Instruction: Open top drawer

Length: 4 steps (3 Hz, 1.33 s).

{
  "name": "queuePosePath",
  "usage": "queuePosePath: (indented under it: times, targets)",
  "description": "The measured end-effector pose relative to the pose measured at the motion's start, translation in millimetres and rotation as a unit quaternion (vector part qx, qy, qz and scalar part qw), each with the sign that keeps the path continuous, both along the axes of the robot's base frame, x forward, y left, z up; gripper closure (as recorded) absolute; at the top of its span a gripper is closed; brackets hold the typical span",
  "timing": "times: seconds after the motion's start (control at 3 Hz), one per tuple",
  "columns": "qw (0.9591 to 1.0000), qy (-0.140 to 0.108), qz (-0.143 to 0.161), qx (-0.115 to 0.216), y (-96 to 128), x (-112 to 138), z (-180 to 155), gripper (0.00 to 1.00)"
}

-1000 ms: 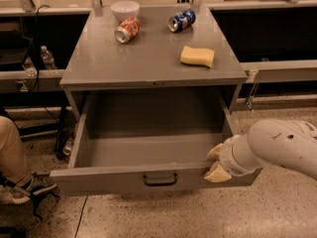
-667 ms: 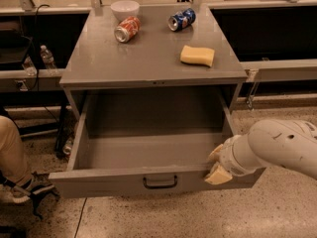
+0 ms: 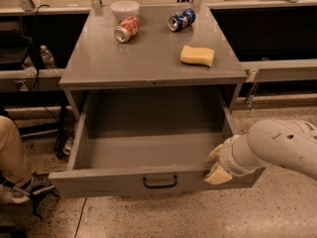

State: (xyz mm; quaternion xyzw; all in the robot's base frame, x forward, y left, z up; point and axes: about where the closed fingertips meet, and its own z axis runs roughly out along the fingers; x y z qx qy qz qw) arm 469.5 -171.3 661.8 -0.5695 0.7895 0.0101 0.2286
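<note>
The top drawer (image 3: 124, 180) is a wide grey metal drawer with a deep, empty box. It stands pulled far out of the grey cabinet (image 3: 148, 58). A small black bar handle (image 3: 160, 182) sits at the middle of its front. My gripper (image 3: 216, 165), with tan fingertips at the end of a white arm, is at the right end of the drawer's front edge, right of the handle. It comes in from the right.
On the cabinet top lie a red can (image 3: 127, 29), a blue can (image 3: 181, 20), a white bowl (image 3: 125, 8) and a yellow sponge (image 3: 197, 55). A person's leg and shoe (image 3: 15, 167) are at the left. A water bottle (image 3: 47, 58) stands behind at the left.
The drawer has come out a little further toward the camera, with my gripper staying at its right front corner.
</note>
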Motion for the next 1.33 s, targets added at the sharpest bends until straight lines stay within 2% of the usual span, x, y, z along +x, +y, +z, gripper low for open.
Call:
queuePosePath:
  times: [0.33,0.67,1.0,1.33]
  targets:
    - [0.9998,-0.016,0.002,0.008,-3,5,10,0.28]
    - [0.9989,-0.044,-0.004,0.012,-15,17,33,0.01]
    - [0.9977,-0.067,-0.011,0.004,-24,35,52,0.0]
    - [0.9974,-0.067,-0.028,-0.003,-53,54,63,0.0]
